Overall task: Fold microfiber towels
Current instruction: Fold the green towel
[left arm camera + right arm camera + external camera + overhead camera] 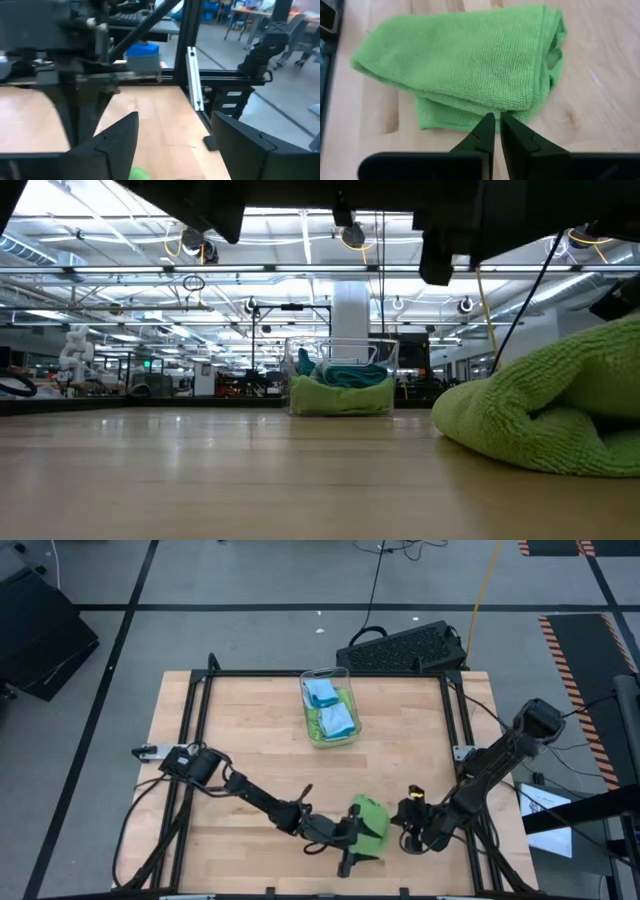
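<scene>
A lime green microfiber towel (371, 824) lies folded in several layers on the wooden table near its front edge; it also fills the right of the low view (560, 415). My left gripper (354, 842) stands open at the towel's left edge, and a scrap of green (140, 174) shows low between its fingers. My right gripper (495, 119) is shut just to the right of the towel, its tips by the towel's near edge (470, 112). Blue and green towels (328, 708) lie in a clear bin (345, 675) at the table's far middle. My left gripper has its open fingers (117, 140) on either side of the green towel's edge; I cannot tell whether they touch it. My right gripper's shut tips stand at the towel's edge, and I cannot tell whether they touch it either.
A black case (405, 648) sits beyond the far edge, right of the middle. A black frame rail (200, 730) runs around the tabletop. Bare wood (250, 740) spreads across the left and middle of the table.
</scene>
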Tool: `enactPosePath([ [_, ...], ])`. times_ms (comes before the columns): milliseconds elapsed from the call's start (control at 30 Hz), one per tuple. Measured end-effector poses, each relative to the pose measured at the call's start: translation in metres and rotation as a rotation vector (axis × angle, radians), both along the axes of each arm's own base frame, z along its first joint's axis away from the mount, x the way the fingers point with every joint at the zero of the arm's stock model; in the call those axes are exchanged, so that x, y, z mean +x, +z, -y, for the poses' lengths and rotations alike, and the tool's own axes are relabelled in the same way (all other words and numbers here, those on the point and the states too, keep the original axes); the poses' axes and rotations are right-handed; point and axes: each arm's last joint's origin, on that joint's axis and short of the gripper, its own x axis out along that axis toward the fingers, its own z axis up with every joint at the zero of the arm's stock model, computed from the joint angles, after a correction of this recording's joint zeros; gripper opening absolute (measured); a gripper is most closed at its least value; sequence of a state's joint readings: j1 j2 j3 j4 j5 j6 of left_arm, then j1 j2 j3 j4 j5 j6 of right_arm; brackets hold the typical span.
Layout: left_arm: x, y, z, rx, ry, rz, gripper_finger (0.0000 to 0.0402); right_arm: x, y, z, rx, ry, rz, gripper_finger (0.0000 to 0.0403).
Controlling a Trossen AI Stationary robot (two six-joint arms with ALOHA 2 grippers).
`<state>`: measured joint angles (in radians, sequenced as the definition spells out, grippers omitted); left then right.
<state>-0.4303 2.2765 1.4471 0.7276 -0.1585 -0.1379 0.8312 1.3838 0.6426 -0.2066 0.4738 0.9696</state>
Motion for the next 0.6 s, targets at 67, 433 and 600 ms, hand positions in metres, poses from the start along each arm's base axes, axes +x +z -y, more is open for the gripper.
enactPosePath([
  [67,-0.002,0.006,-0.001,0.011,0.007,-0.027,0.0259,-0.001,0.003,-0.001,0.016,-0.001,0.016,0.002],
  [433,-0.022,0.024,-0.009,0.136,0.197,-0.308,0.0264,0.013,-0.012,-0.015,-0.048,0.123,0.081,0.002],
  [600,-0.027,0.021,-0.009,0.178,0.249,-0.354,0.0264,0.021,-0.021,-0.007,-0.107,0.123,0.044,0.002],
])
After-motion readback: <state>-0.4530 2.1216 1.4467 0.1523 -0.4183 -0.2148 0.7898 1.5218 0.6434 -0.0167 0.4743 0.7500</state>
